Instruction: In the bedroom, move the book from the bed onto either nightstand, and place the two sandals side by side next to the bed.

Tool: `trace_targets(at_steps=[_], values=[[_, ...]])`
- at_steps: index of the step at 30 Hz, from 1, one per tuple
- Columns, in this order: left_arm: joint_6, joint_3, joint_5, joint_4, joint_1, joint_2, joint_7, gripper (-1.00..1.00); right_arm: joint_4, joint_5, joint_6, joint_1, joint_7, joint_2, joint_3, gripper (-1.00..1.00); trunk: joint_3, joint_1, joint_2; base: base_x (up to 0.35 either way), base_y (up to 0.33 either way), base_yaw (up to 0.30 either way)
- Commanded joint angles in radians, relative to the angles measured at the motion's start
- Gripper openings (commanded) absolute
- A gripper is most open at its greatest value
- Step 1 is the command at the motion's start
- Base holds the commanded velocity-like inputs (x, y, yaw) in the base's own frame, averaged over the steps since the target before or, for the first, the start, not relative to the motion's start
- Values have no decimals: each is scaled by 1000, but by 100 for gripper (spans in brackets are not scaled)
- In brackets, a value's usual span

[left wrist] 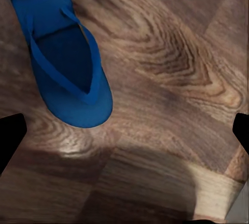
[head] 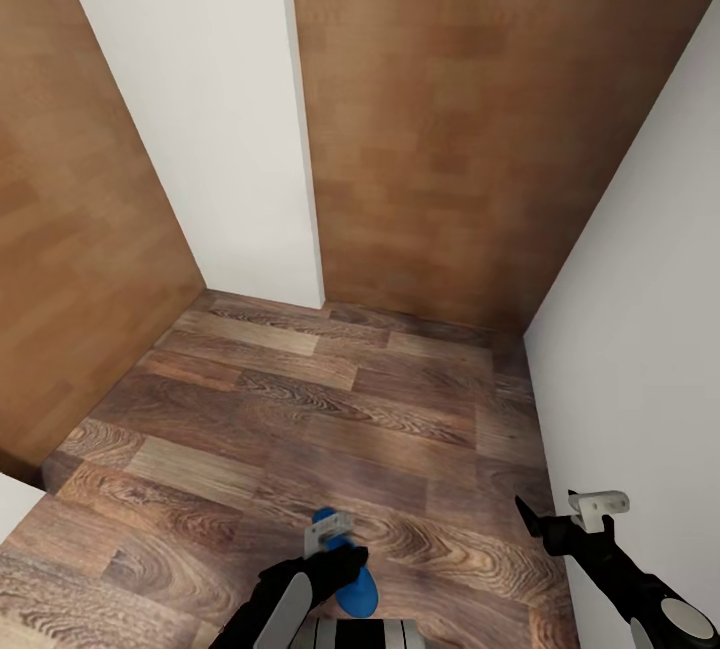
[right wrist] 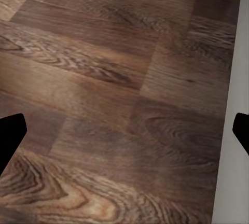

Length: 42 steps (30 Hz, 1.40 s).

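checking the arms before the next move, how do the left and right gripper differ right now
The left gripper hangs over a blue sandal lying on the wood-plank floor; the right gripper has only bare planks under it. The left gripper sits near the middle of the floor, while the right gripper is close beside the white wall. Both have their jaws spread wide and hold nothing.

We note the blue sandal (head: pixel 352 584) partly hidden behind the left gripper (head: pixel 335 554) in the head view, its heel cut off in the left wrist view.
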State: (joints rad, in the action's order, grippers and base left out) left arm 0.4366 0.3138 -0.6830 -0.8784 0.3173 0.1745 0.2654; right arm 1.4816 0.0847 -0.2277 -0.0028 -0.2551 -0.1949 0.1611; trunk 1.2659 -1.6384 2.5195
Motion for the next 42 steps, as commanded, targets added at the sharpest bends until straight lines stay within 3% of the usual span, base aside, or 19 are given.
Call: trace_targets(at_steps=[1,6,8,20,23,24,25,30,38,42], values=[[30,0,-10,-18,0,0,10,100,1,9,-7,0,-4,0,1,100,1,0,0,14,0,0],[202,-3,-10,-114,0,0,11,100,2,9,-7,0,-4,0,1,100,1,0,0,5,0,0],[224,-5,-10,-130,0,0,12,100,3,9,-7,0,-4,0,1,100,1,0,0,0,0,0],[240,-9,-9,-140,0,0,14,100,3,9,-7,0,-4,0,1,100,1,0,0,0,0,0],[239,-34,-9,-140,0,0,14,100,2,10,-7,0,-4,0,1,100,1,0,0,0,0,0],[239,-52,-9,-140,0,0,14,100,2,10,-7,0,-4,0,1,100,1,0,0,0,0,0],[239,-94,-8,-140,0,0,14,100,2,9,-7,0,-4,0,1,100,1,0,0,0,0,0],[237,-118,-7,-140,0,0,14,100,2,9,-7,0,-4,0,1,100,1,0,0,0,0,0],[235,-122,-6,-139,0,0,14,100,2,9,-7,0,-4,0,1,100,1,0,0,0,0,0],[235,-122,-6,-139,0,0,14,100,2,9,-7,0,-4,0,1,100,16,-2,1,0,0,0]])
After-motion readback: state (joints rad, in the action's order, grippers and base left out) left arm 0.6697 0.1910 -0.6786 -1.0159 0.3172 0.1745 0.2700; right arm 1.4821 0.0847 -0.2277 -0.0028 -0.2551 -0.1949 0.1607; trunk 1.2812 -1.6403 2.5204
